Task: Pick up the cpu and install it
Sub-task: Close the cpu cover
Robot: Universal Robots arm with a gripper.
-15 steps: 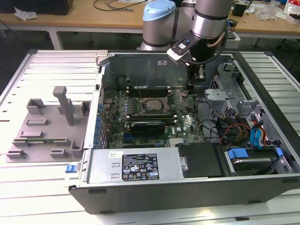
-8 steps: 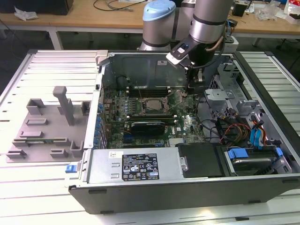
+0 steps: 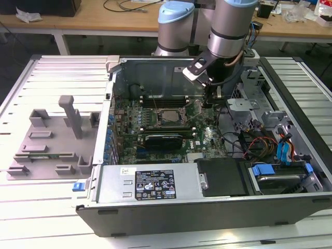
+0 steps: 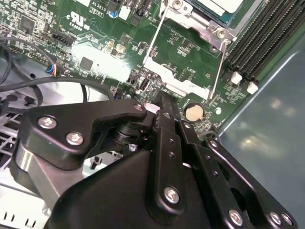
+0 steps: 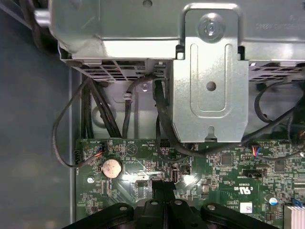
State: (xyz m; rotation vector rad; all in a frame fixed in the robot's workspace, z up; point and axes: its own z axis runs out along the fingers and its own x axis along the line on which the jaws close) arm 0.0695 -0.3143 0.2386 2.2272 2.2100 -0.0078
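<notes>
The cpu (image 3: 169, 116) lies flat in the socket on the green motherboard (image 3: 205, 140) inside the open computer case. In the second wrist view a silver corner of the cpu (image 4: 223, 5) shows inside the metal socket frame (image 4: 202, 26), whose load plate (image 4: 174, 76) is swung open onto the board. My gripper (image 3: 207, 101) hangs to the exterior view's right of the socket, low over the board. Its black fingers (image 4: 164, 112) are shut together with nothing between them, their tips (image 5: 163, 187) close to a coin cell battery (image 5: 112, 167).
A metal drive bracket (image 5: 209, 86) and black cables (image 5: 162, 119) stand just beyond the fingertips. Memory slots (image 4: 267, 38) run beside the socket. Grey fixture blocks (image 3: 52, 140) sit on the table at the exterior view's left. A black expansion card (image 3: 163, 139) lies below the socket.
</notes>
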